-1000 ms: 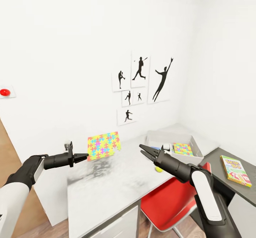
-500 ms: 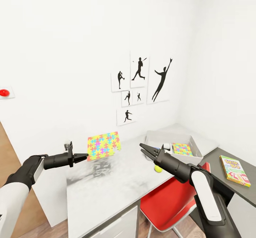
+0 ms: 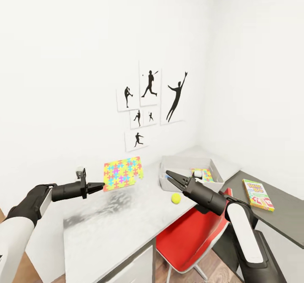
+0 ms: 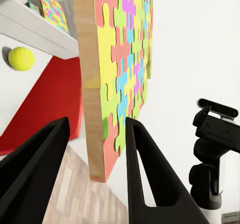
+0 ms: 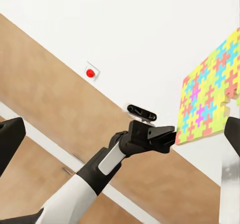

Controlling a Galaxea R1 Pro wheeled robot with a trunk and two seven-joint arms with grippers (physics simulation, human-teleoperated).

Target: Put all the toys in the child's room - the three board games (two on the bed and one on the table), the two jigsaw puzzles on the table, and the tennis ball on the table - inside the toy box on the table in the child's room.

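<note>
Camera swung right; yellow, many-coloured jigsaw puzzle [image 3: 123,173] between left jaws.

My head camera swings, so the wall pictures [image 3: 150,105], the toy box [image 3: 191,176] and the board game [image 3: 257,194] on the dark corner of the table [image 3: 118,228] all slide leftward in my head view; that is my view turning, not the things moving. The tennis ball [image 3: 175,198], half hidden behind my right gripper [image 3: 170,179] a second ago, now lies in plain sight beside the box. The red button and, it seems, most of the brown panel at the left edge drop from view.
</note>
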